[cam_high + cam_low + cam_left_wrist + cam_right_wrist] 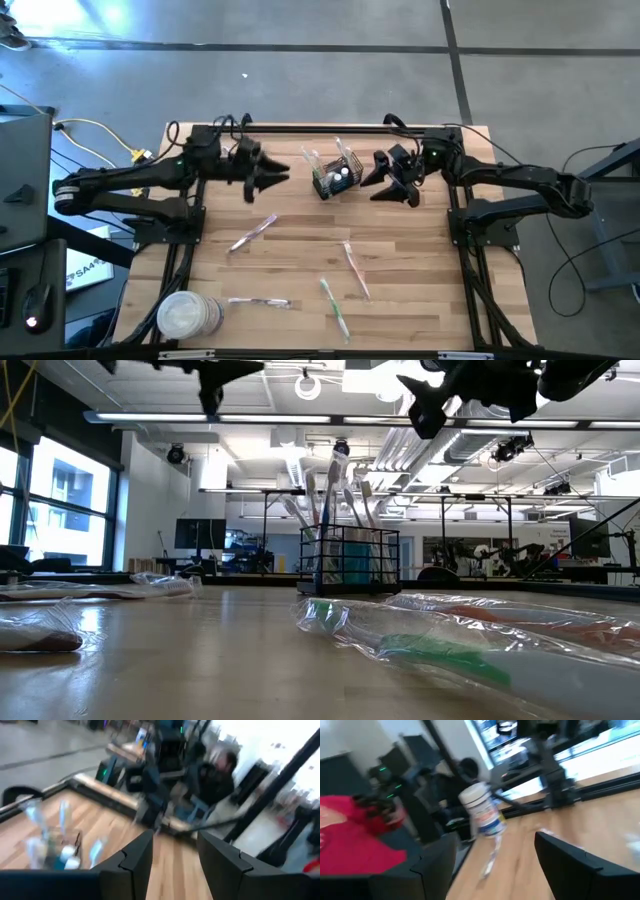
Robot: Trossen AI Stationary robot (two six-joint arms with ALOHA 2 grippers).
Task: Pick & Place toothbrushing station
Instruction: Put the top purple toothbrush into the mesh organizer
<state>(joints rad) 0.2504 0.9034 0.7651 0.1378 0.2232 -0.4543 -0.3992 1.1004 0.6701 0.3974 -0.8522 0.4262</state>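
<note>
The toothbrushing station [335,180] is a small black wire-mesh basket standing on its base at the table's far middle. Several toothbrushes stick up out of it, as the low view [350,560] also shows. My left gripper [268,180] is open and empty, raised above the table just left of the basket. In its wrist view [175,855] the basket [55,852] is a blur off to one side. My right gripper [377,187] is open and empty, raised just right of the basket. The basket does not show in its wrist view [492,865].
Several plastic-wrapped toothbrushes lie on the table: one left of centre [252,233], two near the middle [355,268] [335,305], one by the near left [258,302]. A round white tub [188,315] stands at the near left corner. Black arm frames run along both sides.
</note>
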